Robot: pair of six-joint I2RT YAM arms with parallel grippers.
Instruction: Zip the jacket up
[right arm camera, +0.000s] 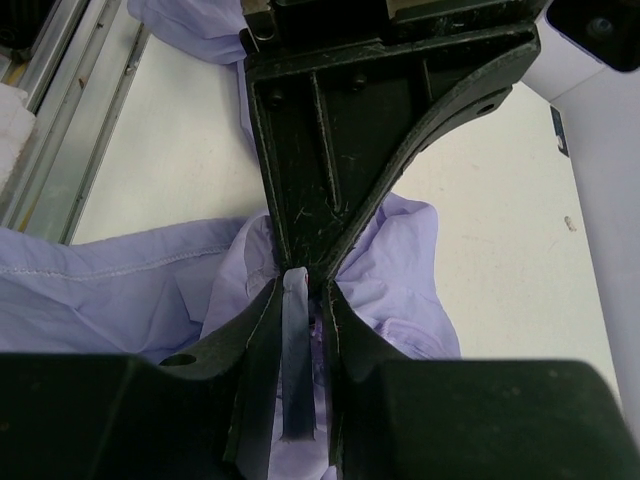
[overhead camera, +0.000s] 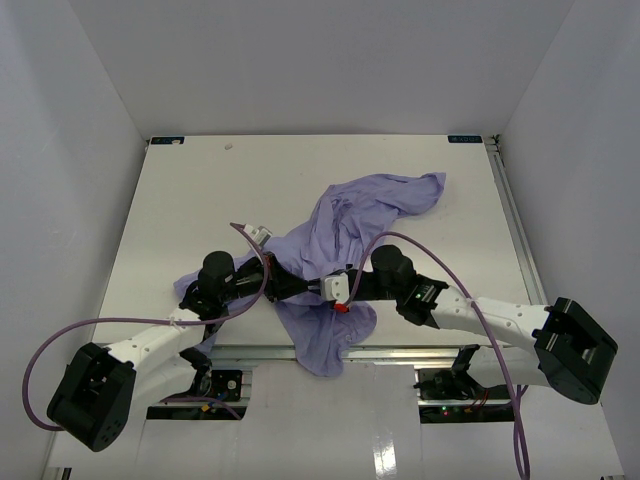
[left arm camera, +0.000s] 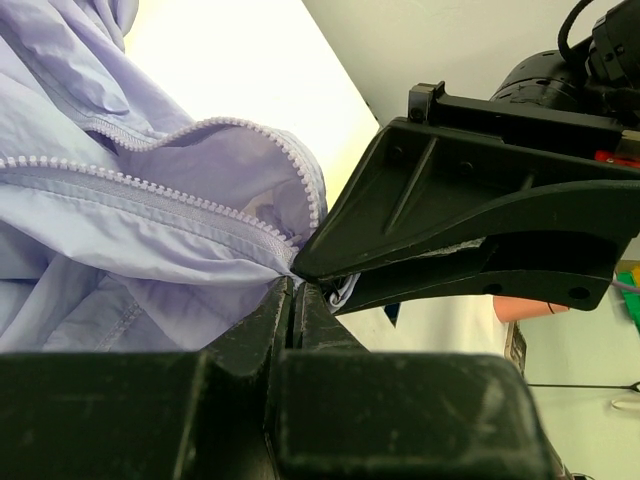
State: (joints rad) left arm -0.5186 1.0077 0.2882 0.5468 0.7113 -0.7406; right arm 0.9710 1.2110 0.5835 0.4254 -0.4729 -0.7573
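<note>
The lavender jacket (overhead camera: pixel 370 210) lies crumpled mid-table, its lower part hanging over the near edge. My left gripper (overhead camera: pixel 295 287) and right gripper (overhead camera: pixel 322 288) meet tip to tip on it. In the left wrist view my left gripper (left arm camera: pixel 291 290) is shut on the jacket fabric (left arm camera: pixel 150 250), where two unjoined rows of zipper teeth (left arm camera: pixel 150 195) run together. The right gripper's fingers (left arm camera: pixel 450 220) cross just above. In the right wrist view my right gripper (right arm camera: pixel 300 290) is shut on a thin grey-lavender pull strip (right arm camera: pixel 298 370) of the jacket (right arm camera: pixel 100 290).
A metal rail (overhead camera: pixel 400 352) runs along the table's near edge and shows in the right wrist view (right arm camera: pixel 60 120). White walls enclose the white table (overhead camera: pixel 200 200) on three sides. Purple cables (overhead camera: pixel 60 345) loop from both arms.
</note>
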